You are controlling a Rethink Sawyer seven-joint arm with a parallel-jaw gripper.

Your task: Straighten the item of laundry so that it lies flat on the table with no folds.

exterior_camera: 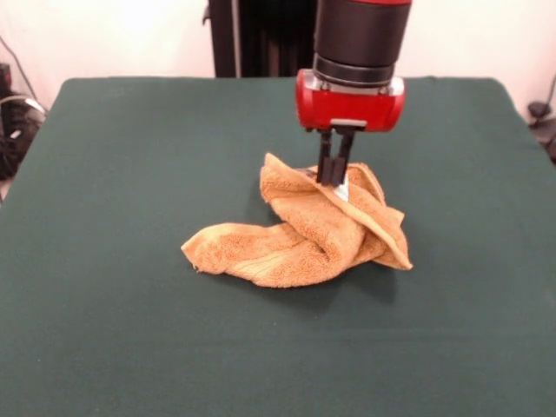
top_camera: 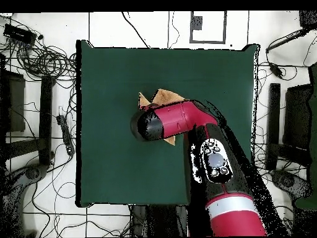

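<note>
Gripper point(exterior_camera: 334, 178) fingers, two dark prongs hanging from the red wrist block right of the frame's centre in the front view, stand close together with their tips buried in the top of the towel point(exterior_camera: 300, 234). They look pinched on a ridge of cloth there, beside a small white patch that may be the label, though the cloth hides the tips, so the hold is a judgement rather than something plainly seen.

Lying just right of the middle of the table point(exterior_camera: 104, 174), the towel is bunched and twisted: a raised, knotted mound sits under the prongs, and a flatter tongue trails toward the lower left of the frame. No part of it is spread out, so the task is at an early stage. The step in hand appears to be taking hold of a fold at the top of the heap.

Next, I would expect a lift and a pull away from the trailing end, so the twist opens rather than tightens. Should the pinch hold several layers, the heap may simply rise as one lump.

From overhead, the arm point(top_camera: 186, 118) covers most of the towel point(top_camera: 166, 96); only tan corners show above it and a sliver below, near the frame's centre. Neither the prongs nor the grasp point can be seen there. Band stripes cannot be made out in either view.
</note>
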